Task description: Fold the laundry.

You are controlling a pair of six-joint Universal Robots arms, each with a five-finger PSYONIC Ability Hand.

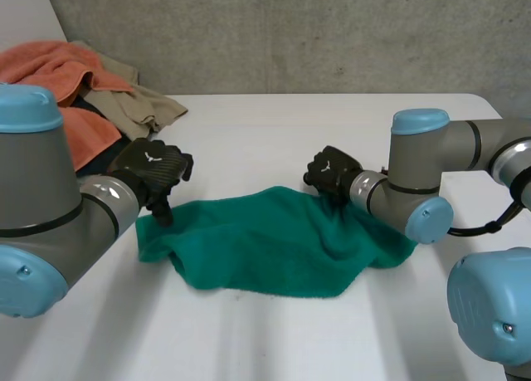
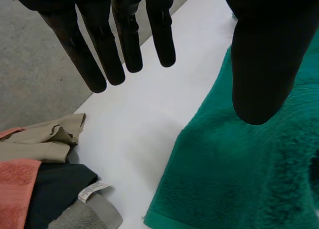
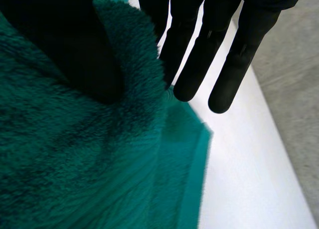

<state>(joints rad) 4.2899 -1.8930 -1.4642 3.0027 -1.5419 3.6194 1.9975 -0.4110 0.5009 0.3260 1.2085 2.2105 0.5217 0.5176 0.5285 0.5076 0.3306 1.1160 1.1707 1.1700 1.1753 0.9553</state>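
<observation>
**On the bench [image 1: 274,124]: green towel [image 1: 265,244] between two robot hands**

Fig. The green towel lies spread but rumpled at mid-bench, with a pile of other laundry [image 1: 75,90] well apart at the far left corner. Its thick pile suggests a soft, limp, light cloth that will sag wherever unsupported, so corners and hems look like the best holds. The left robot hand [image 1: 153,172] is poised at the towel's left corner with fingers straight and thumb spread, holding nothing. The right robot hand [image 1: 332,173], at the far right edge, pinches a raised ridge of towel between thumb and straight fingers.
</observation>
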